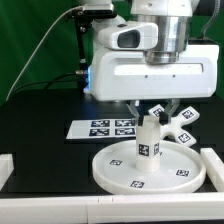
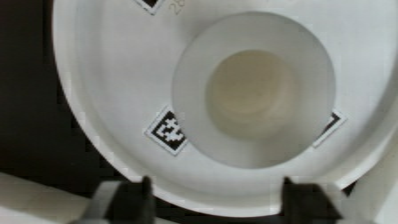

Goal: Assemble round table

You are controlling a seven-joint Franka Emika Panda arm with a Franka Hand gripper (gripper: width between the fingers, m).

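Observation:
The large rimmed round disc [image 1: 125, 172] lies flat on the black table near the front. The short cylinder leg [image 1: 148, 142] stands upright on its central hub, a tag facing the camera. My gripper [image 1: 150, 114] hangs just in front of the leg's top, jaws open, fingers apart on either side. In the wrist view I look straight down: the leg's hollow round top [image 2: 258, 90] fills the middle, with the disc [image 2: 107, 90] around it. My gripper [image 2: 217, 200] shows both dark fingertips [image 2: 128, 197] partly open. The cross-shaped base [image 1: 178, 120] lies behind the disc at the exterior view's right.
The marker board [image 1: 112, 127] lies flat on the table behind the disc. White blocks stand at the table's front left [image 1: 5, 170] and front right [image 1: 212, 165]. A green backdrop and cables are behind the arm.

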